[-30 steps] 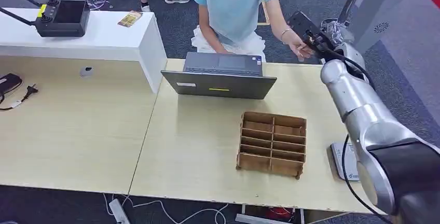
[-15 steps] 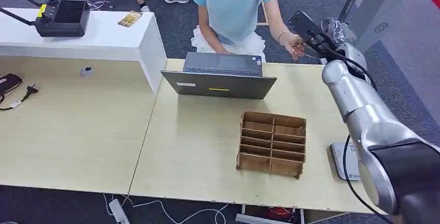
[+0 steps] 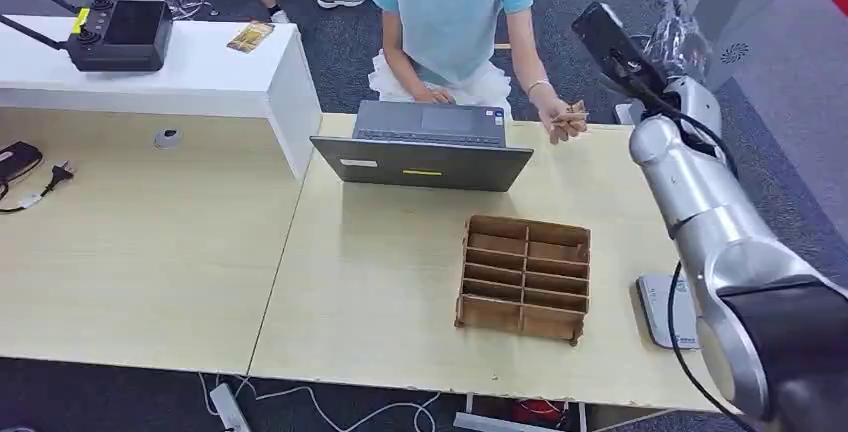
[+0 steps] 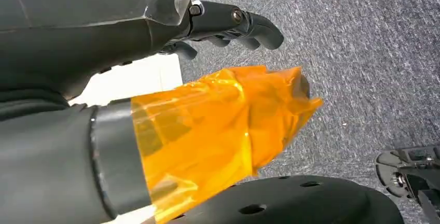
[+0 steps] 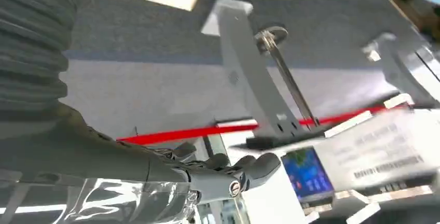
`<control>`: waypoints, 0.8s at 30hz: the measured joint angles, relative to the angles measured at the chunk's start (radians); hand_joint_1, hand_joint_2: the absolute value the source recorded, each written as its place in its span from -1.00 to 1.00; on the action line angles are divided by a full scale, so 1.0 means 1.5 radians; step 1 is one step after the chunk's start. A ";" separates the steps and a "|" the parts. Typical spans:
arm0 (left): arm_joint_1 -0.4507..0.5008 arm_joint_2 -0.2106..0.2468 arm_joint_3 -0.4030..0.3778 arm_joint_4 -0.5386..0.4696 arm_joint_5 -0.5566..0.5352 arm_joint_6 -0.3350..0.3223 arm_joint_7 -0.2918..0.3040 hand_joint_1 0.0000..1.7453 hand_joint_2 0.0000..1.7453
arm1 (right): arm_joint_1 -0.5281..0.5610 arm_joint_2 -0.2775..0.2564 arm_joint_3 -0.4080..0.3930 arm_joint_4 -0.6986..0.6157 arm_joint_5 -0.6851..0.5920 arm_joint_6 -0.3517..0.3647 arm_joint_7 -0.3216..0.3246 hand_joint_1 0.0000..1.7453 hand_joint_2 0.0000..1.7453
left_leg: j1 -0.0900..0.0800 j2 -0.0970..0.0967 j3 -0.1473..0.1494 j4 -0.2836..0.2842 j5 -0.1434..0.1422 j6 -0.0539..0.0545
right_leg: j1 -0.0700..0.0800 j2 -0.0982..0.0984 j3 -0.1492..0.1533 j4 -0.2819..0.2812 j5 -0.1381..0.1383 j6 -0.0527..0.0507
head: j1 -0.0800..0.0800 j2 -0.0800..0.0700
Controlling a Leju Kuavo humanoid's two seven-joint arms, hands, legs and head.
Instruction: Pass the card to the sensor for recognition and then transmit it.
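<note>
In the head view we see the seated person's hand (image 3: 560,120) now drawn back over the pale wooden tabletop (image 3: 400,282) holding the small tan card (image 3: 574,111), while our right robot hand (image 3: 678,27) has lifted away, so we judge the handover done. In the left wrist view our left robot hand (image 4: 228,24) hangs with fingers loosely curled, gripping nothing. In the right wrist view the right robot hand's fingers (image 5: 244,169) lie nearly straight and hold nothing.

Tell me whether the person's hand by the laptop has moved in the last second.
Yes. The person's hand has drawn back from the right hand toward the laptop, holding a card.
</note>
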 joint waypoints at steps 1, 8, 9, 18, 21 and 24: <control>0.000 0.000 0.000 0.000 0.000 0.000 0.000 -1.00 -1.00 | 0.005 -0.001 -0.002 -0.012 0.000 -0.010 -0.004 -1.00 1.00 | 0.000 0.000 0.000 0.000 0.000 0.000 | 0.000 0.000 0.000 0.000 0.000 0.000 | -0.001 0.000; 0.001 0.000 0.000 0.000 0.007 0.005 -0.006 -1.00 -1.00 | 0.081 -0.006 -0.026 -0.153 -0.034 -0.033 -0.046 -1.00 1.00 | 0.000 0.000 0.000 0.000 0.000 0.000 | 0.000 0.000 0.000 0.000 0.000 0.000 | -0.001 0.000; 0.001 0.000 0.000 0.000 0.008 0.006 -0.006 -1.00 -1.00 | 0.093 -0.006 -0.032 -0.179 -0.048 -0.033 -0.059 -1.00 1.00 | 0.000 0.000 0.000 0.000 0.000 0.000 | 0.000 0.000 0.000 0.000 0.000 0.000 | -0.001 0.000; 0.003 0.001 0.000 0.000 0.020 0.012 -0.006 -1.00 -1.00 | 0.184 -0.006 -0.061 -0.375 -0.188 -0.012 -0.120 -1.00 1.00 | 0.000 0.000 0.000 0.000 0.000 0.000 | 0.000 0.000 0.000 0.000 0.000 0.000 | 0.000 0.000; 0.004 0.001 0.001 0.000 0.024 0.014 -0.005 -1.00 -1.00 | 0.212 -0.006 -0.069 -0.433 -0.246 0.000 -0.140 -1.00 1.00 | 0.000 0.000 0.000 0.000 0.000 0.000 | 0.000 0.000 0.000 0.000 0.000 0.000 | 0.000 0.000; 0.006 0.001 0.002 0.000 0.026 0.017 -0.005 -1.00 -1.00 | 0.244 -0.012 -0.078 -0.488 -0.303 0.008 -0.157 -1.00 1.00 | 0.000 0.000 0.000 0.000 0.000 0.000 | 0.000 0.000 0.000 0.000 0.000 0.000 | 0.000 0.000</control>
